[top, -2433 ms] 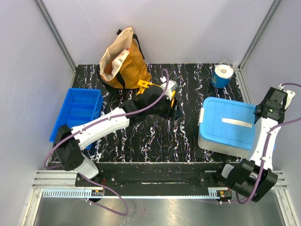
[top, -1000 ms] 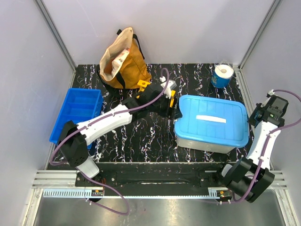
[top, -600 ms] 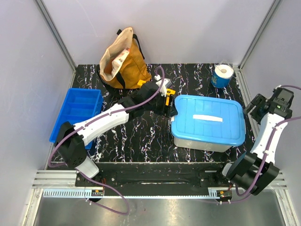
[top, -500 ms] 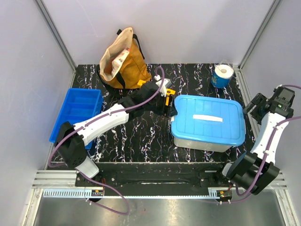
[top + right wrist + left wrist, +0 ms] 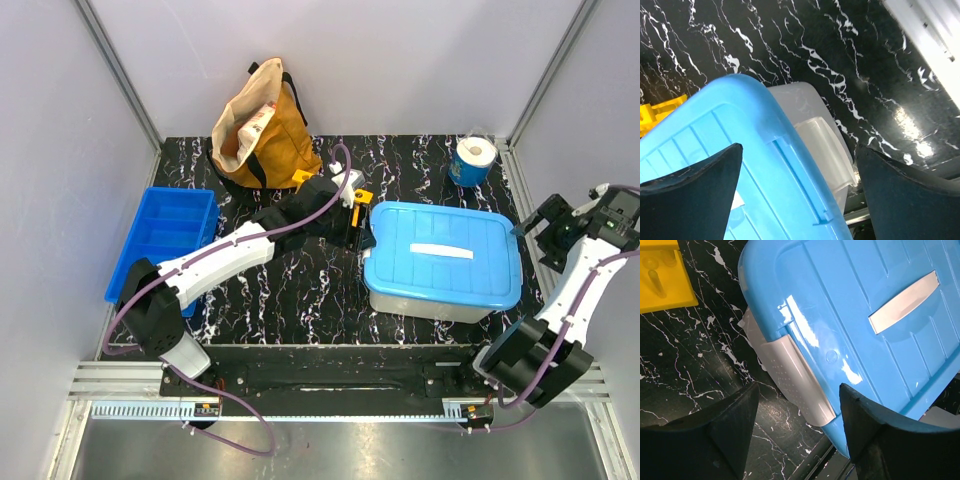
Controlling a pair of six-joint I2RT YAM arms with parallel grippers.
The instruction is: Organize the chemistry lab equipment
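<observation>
A clear box with a light-blue lid (image 5: 440,262) sits right of centre on the black marbled table (image 5: 300,290). My left gripper (image 5: 362,222) is open at the box's left end. In the left wrist view its gripper (image 5: 797,390) straddles the pale latch (image 5: 795,380) without touching it. My right gripper (image 5: 535,232) stands open at the box's right end. In the right wrist view its gripper (image 5: 799,149) hangs wide above the lid (image 5: 715,150) and the clear latch (image 5: 825,150). A yellow piece (image 5: 660,275) lies beside the box's left end. No other lab equipment shows.
A tan fabric bag (image 5: 255,125) stands at the back left. Along the left edge lies a blue divided tray (image 5: 165,235). A white paper roll with blue wrap (image 5: 472,158) is in the back right corner. Grey walls close in three sides.
The box has slid a little to the left. My right gripper has opened wide at the box's right end, its wrist turning. The left gripper stays at the left latch.
</observation>
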